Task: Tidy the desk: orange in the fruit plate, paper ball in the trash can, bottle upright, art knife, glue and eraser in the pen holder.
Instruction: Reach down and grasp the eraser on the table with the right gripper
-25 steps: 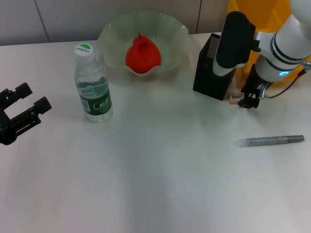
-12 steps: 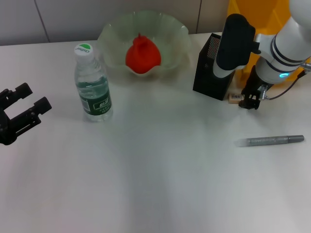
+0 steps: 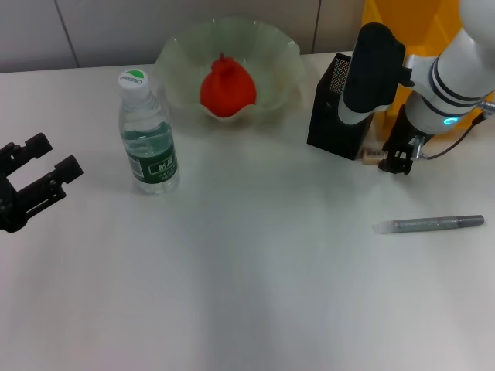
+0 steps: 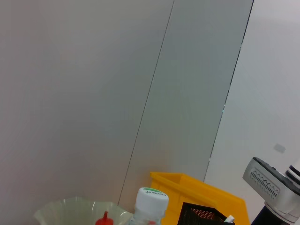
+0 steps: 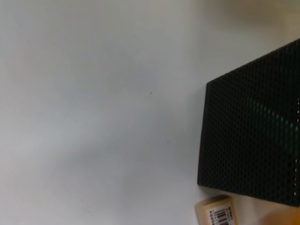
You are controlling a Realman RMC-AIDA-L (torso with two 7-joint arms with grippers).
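Right gripper (image 3: 396, 160) low at the eraser (image 3: 374, 155), beside pen holder (image 3: 338, 116); grasp unclear. Left gripper (image 3: 35, 182) parked, released.

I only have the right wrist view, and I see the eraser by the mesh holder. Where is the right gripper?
Observer: The right gripper hangs low, right beside the eraser, which lies on the table against the pen holder.
Operator: Is the orange done?
Observer: Yes, the orange sits in the fruit plate.
Operator: And the bottle?
Observer: The bottle stands upright, and the left gripper sits open, apart from it.
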